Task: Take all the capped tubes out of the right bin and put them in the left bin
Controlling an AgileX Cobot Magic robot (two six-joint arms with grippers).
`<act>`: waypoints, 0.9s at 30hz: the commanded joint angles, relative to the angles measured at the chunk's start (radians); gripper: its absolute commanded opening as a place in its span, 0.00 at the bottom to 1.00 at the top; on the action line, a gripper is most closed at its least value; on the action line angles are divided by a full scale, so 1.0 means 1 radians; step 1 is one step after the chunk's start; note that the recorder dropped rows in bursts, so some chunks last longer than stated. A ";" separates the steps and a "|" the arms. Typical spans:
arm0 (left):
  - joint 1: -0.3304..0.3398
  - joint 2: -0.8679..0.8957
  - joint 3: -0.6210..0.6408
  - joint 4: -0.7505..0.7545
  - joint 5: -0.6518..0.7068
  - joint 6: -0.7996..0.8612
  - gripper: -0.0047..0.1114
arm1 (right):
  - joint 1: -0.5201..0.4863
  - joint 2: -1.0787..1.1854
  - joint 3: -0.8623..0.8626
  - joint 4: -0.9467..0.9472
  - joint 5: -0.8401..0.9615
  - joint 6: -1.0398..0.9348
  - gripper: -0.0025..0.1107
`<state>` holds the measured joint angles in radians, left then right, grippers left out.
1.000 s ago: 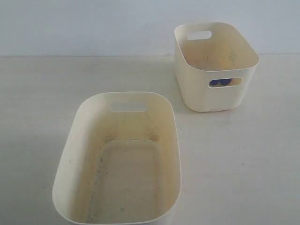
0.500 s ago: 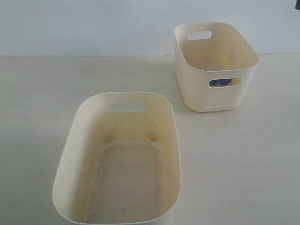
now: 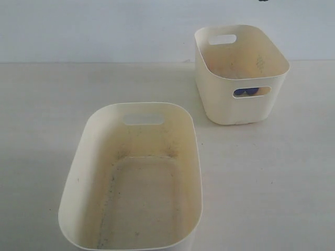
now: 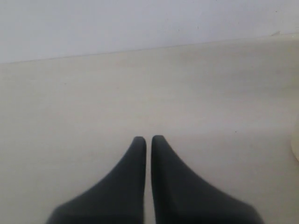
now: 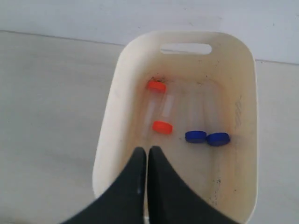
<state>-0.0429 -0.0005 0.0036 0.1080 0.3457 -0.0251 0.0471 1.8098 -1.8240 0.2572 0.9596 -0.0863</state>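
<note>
The right bin (image 3: 230,107) (image 5: 122,84) stands at the back right. On its floor lie several capped tubes: two orange-capped ones (image 5: 157,86) (image 5: 162,127) and two blue-capped ones (image 5: 195,136) (image 5: 218,138). A blue cap (image 3: 245,91) shows through the near handle slot. My right gripper (image 5: 147,149) is shut and empty, hovering over the bin's near end, short of the tubes. The left bin (image 3: 78,172), speckled inside, holds nothing at the front left. Over bare tabletop my left gripper (image 4: 148,138) is shut and empty. Neither gripper's jaws show in the exterior view.
The pale table (image 3: 272,183) runs back to a light wall (image 3: 104,26). A small dark bit of an arm (image 3: 264,0) pokes in at the top edge of the exterior view. A cream edge (image 4: 296,149) shows at the side of the left wrist view.
A dark bit of arm has entered the exterior view's top edge and slid left, to above the right bin. Bins and tubes have not moved.
</note>
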 commanded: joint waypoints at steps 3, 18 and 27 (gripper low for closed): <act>-0.001 0.000 -0.004 -0.011 -0.006 -0.010 0.08 | 0.003 0.296 -0.458 -0.099 0.256 0.125 0.03; -0.001 0.000 -0.004 -0.011 -0.006 -0.010 0.08 | 0.022 0.628 -0.572 -0.120 0.261 0.122 0.03; -0.001 0.000 -0.004 -0.011 -0.006 -0.010 0.08 | 0.093 0.631 -0.605 -0.161 0.261 0.117 0.03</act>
<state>-0.0429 -0.0005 0.0036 0.1080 0.3457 -0.0251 0.1258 2.4515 -2.4083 0.1227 1.2223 0.0364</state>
